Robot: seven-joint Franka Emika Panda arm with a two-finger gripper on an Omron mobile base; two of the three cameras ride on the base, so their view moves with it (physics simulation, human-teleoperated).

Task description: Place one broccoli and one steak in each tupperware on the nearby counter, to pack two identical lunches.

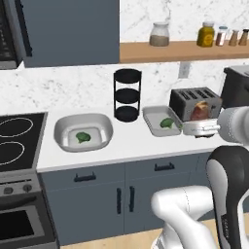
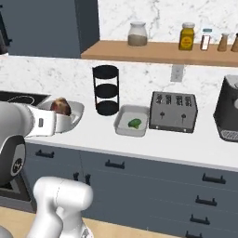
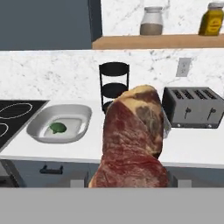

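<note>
My gripper (image 1: 200, 119) is shut on a raw red steak (image 1: 199, 111), held up in the air on the near side of the counter (image 1: 126, 146). The steak (image 3: 133, 140) stands tall in the middle of the hand view. The large oval tupperware (image 1: 65, 127) sits left of centre with one broccoli (image 1: 83, 137) inside. The smaller rectangular tupperware (image 1: 154, 115) lies right of the rack and holds another broccoli (image 1: 167, 122). In the right base view the steak (image 2: 60, 106) and gripper (image 2: 62, 115) cover most of the large tupperware (image 2: 78, 109); the small tupperware (image 2: 122, 122) and its broccoli (image 2: 135, 123) show fully.
A black three-tier rack (image 1: 127, 95) stands between the two containers. A toaster (image 2: 173, 111) is right of the small container, with a dark coffee machine (image 2: 228, 114) beyond it. The stove (image 1: 17, 138) borders the counter on the left. A wooden shelf (image 1: 180, 50) with jars hangs above.
</note>
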